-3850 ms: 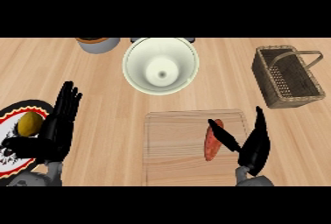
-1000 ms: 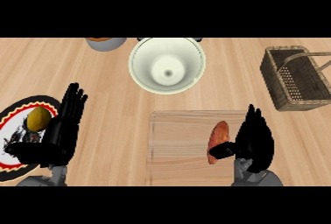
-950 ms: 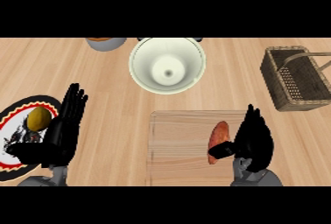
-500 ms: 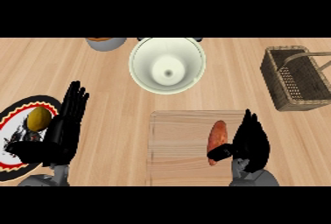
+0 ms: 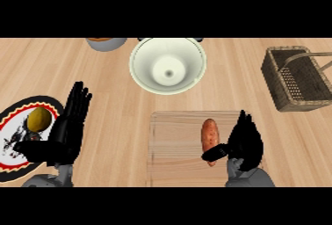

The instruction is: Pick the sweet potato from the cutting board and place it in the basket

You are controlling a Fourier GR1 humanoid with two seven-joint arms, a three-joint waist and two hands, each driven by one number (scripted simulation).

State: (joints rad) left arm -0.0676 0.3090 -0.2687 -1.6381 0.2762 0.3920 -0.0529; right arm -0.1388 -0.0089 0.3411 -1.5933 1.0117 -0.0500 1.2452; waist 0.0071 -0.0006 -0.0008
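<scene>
The orange sweet potato (image 5: 209, 134) lies lengthwise on the wooden cutting board (image 5: 175, 149), toward its right side. My right hand (image 5: 245, 141) is against the potato's right side. Its thumb crosses the potato's lower end and its fingers rise along the right flank, but it is not yet pinching the potato. The very bottom tip of the potato shows below the thumb. The brown wicker basket (image 5: 297, 79) with its arched handle stands at the far right, well apart from the board. My left hand (image 5: 68, 127) rests open at the left, fingers up.
A large white bowl (image 5: 168, 66) sits just beyond the board. A patterned plate (image 5: 13, 145) with a yellow fruit (image 5: 39, 118) lies at the left edge under my left hand. A grey pot (image 5: 106, 42) shows at the top.
The right hand has turned and shifted slightly left, uncovering more of the sweet potato, which now stands more upright in the view. The left hand has shifted slightly right.
</scene>
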